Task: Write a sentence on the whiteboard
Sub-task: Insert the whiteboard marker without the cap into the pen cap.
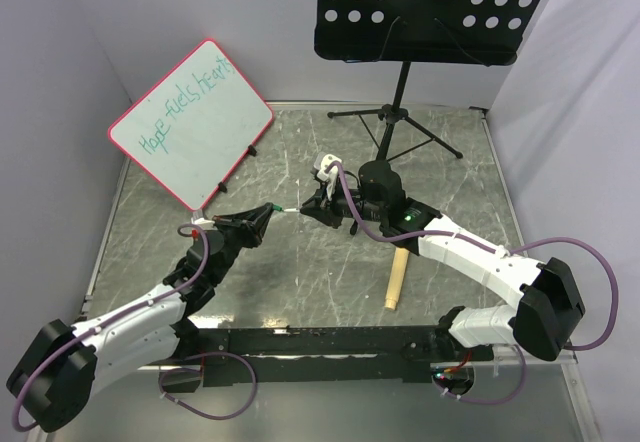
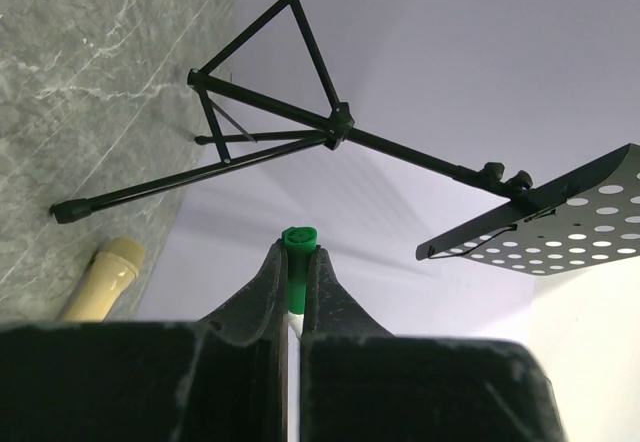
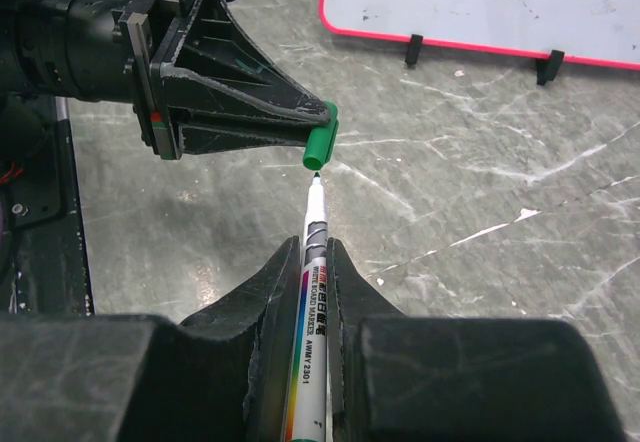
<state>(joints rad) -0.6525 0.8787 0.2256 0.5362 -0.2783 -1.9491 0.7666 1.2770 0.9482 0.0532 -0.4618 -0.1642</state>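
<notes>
Whiteboard [image 1: 207,144] pink-framed, propped up; sentence [image 1: 189,108] teal, one line.

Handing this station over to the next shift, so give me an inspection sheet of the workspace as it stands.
Surface: grey marbled table.
Job's things: whiteboard propped at far left, the sentence "Hope fuels hearts" in teal on it; marker uncapped, tip aimed at the green cap, not seated in it.
Clutter: beige wooden stick lying beside the right arm.
Grippers: left gripper shut on the green cap; right gripper shut on the marker.
Cables: purple cables loop along both arms.
Surroundings: black music stand at the back, just right of centre; pale walls.
</notes>
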